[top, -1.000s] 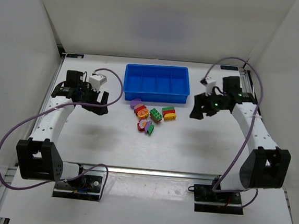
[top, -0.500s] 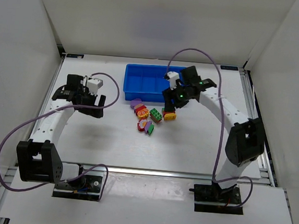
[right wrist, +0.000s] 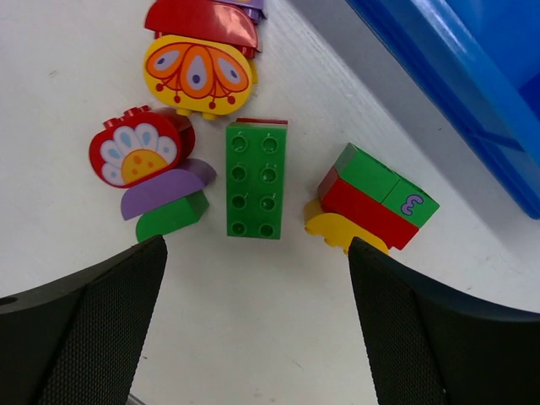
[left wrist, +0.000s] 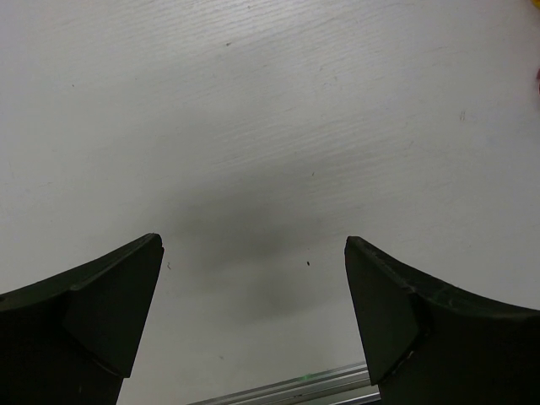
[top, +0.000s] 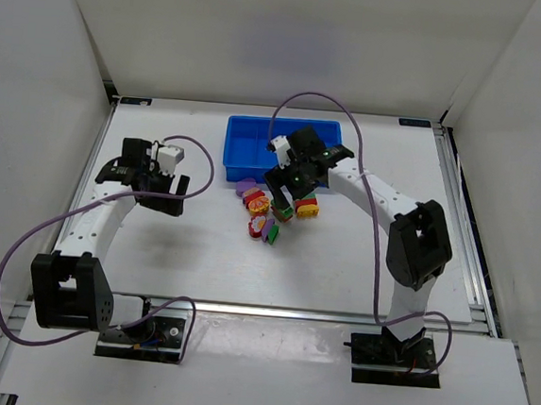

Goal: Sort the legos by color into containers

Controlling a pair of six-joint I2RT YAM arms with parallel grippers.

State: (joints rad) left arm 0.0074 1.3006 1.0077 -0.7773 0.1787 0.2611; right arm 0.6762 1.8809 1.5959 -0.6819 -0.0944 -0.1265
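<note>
The legos lie in a small cluster on the table in front of the blue tray. In the right wrist view I see a green eight-stud brick, a stack of green, red and yellow blocks, a red flower block on purple and green pieces, and a yellow-orange rounded block under a red one. My right gripper is open and empty, just above the cluster, with the green brick between its fingers' line. My left gripper is open and empty over bare table, left of the cluster.
The tray's blue rim runs along the upper right of the right wrist view, close to the stacked blocks. White walls enclose the table on three sides. A metal rail runs along the near table edge.
My right arm has swung from the right side of the table leftward across the tray front to hover over the lego cluster. The left gripper has shifted slightly.
</note>
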